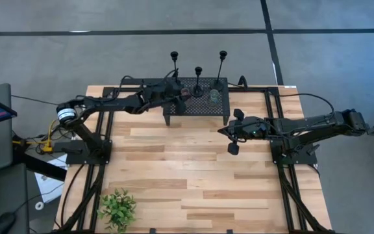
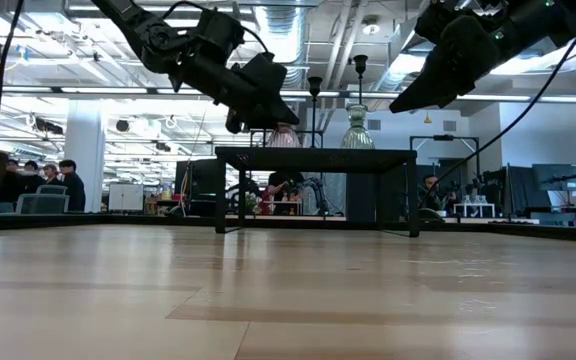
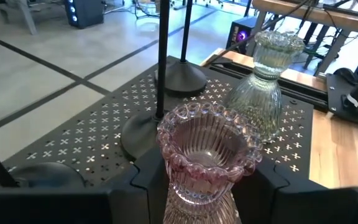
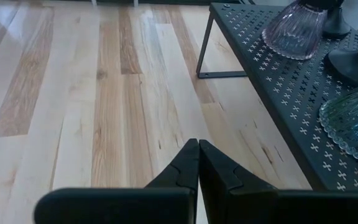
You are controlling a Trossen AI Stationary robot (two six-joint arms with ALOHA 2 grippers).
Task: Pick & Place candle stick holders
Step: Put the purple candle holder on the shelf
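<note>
We find a wood-plank table (image 1: 193, 175) with a black perforated metal stand (image 1: 197, 104) at its far edge, centre. L arm reaches over the stand; R arm hangs above bare planks just right of it.

On the stand: three black candle stick holders (image 1: 198, 81), upright along the far side, w/ round bases, thin stems, small top cups. In the high view, tallest at right (image 1: 221, 70), another at left (image 1: 173, 65), shortest between them. Bases rest on the mesh, apart from each other.

Also on the stand: a pink ribbed glass holder (image 3: 207, 155) and a clear ribbed glass holder (image 3: 263, 81), near each other, in front of the black bases.

Left gripper (image 3: 197, 186): jaws part open, closed around the stem of the pink glass piece, per the left wrist view. Whether it rests on the mesh or is lifted, we cannot tell.

Right gripper (image 4: 197, 165): fingers fully together, nothing held, over the planks beside the stand's leg.

Small green plant (image 1: 117, 208) at the near left corner, well apart from the stand.
</note>
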